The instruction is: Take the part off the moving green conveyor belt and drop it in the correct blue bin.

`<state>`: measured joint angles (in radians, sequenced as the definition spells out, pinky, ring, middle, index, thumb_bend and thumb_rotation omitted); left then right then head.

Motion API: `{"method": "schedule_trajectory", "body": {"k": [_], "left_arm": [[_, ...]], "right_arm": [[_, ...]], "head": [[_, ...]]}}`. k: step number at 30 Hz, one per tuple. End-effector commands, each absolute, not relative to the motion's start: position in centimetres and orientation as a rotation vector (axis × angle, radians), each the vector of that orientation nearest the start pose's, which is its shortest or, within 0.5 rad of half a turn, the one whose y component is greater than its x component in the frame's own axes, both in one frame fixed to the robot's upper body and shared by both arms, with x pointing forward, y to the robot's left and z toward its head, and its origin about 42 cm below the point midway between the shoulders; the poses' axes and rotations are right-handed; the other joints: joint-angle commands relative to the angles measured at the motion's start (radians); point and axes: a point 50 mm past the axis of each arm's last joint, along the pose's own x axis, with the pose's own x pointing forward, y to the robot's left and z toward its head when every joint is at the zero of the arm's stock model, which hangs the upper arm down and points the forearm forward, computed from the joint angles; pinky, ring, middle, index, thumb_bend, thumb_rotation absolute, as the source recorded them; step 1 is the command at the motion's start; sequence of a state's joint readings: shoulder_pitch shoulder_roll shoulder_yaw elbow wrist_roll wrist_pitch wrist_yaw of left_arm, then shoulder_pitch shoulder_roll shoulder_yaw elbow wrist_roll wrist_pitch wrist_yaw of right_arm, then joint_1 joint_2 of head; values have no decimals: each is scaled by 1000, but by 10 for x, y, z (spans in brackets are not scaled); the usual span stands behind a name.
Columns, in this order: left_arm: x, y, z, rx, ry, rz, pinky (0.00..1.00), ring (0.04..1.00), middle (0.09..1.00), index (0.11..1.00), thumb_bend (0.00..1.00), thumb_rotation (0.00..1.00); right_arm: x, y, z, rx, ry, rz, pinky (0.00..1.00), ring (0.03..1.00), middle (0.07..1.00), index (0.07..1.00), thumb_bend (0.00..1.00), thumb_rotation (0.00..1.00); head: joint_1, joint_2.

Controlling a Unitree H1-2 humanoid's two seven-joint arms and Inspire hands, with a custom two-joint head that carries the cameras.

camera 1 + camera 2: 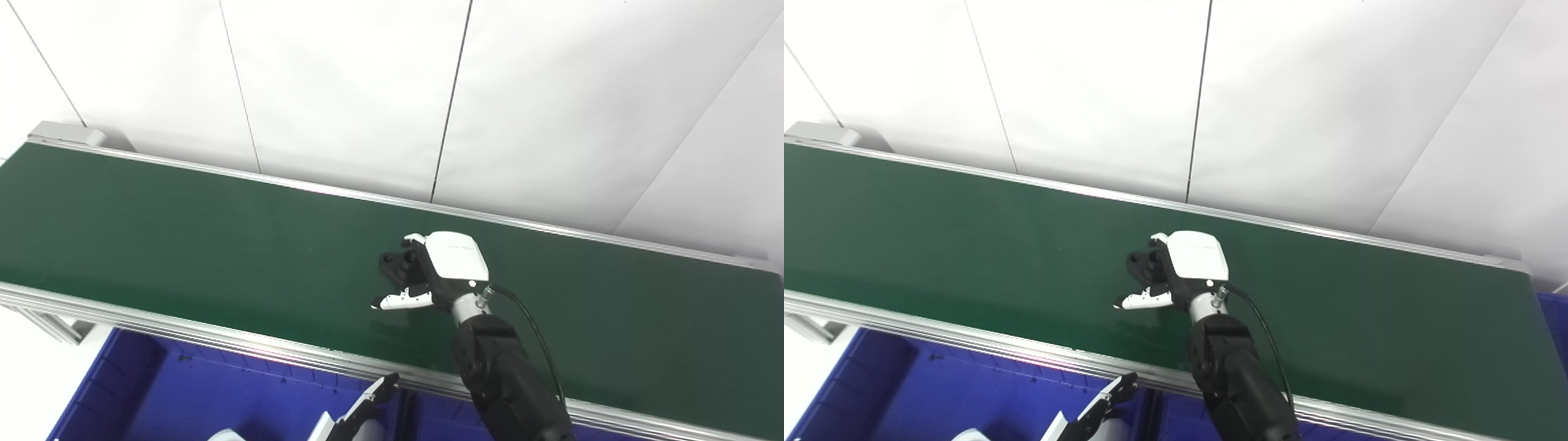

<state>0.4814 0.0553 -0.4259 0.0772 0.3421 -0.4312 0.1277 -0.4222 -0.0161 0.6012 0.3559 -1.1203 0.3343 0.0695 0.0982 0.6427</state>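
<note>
A small black part lies on the green conveyor belt, near its middle. My right hand reaches over the belt from the lower right, and its fingers curl around the part from the right. Its white thumb sticks out to the left just below the part. The same grasp shows in the right eye view. My left hand is at the bottom edge over a blue bin, fingers straight and holding nothing.
The belt's metal rail runs between the belt and the bins. A second blue bin lies right of a divider, partly behind my right forearm. Another blue bin edge shows at the far right. White wall panels stand behind.
</note>
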Motion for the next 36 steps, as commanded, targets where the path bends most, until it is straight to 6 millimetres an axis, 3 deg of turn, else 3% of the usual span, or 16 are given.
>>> {"method": "schedule_trajectory", "body": {"k": [1,2,4,5,11,23,29,36], "left_arm": [[83,99,34,117,-5,-313,833,901,913,928,652,750],[83,99,35,122,-5,-312,828,898,912,928,651,757],[83,100,35,127,-8,-313,818,892,909,926,640,761],[83,101,35,126,-8,-314,819,894,911,928,630,758],[82,103,36,134,-8,-315,815,890,911,929,592,737],[82,104,38,135,9,-319,825,894,911,934,586,736],[83,105,37,138,14,-320,827,895,912,934,579,733],[85,106,37,132,11,-319,836,900,917,937,580,755]], "right_arm": [[371,-57,105,-1491,-47,372,113,182,266,491,518,125],[370,-58,102,-1505,-30,367,114,190,274,487,516,120],[369,-60,99,-1506,-10,368,131,216,437,482,529,20],[368,-61,98,-1505,-3,369,135,221,459,481,530,6],[366,-63,94,-1533,7,368,104,179,469,481,532,0],[364,-65,99,-1509,18,384,139,218,470,482,532,0],[358,-63,113,-1381,-69,354,143,213,470,483,528,0],[348,-62,142,-1282,-178,322,121,179,469,487,522,2]], "head": [[-1,2],[-2,3],[-3,5],[-4,6],[-12,13],[-17,19],[-24,20],[-49,24]]}}
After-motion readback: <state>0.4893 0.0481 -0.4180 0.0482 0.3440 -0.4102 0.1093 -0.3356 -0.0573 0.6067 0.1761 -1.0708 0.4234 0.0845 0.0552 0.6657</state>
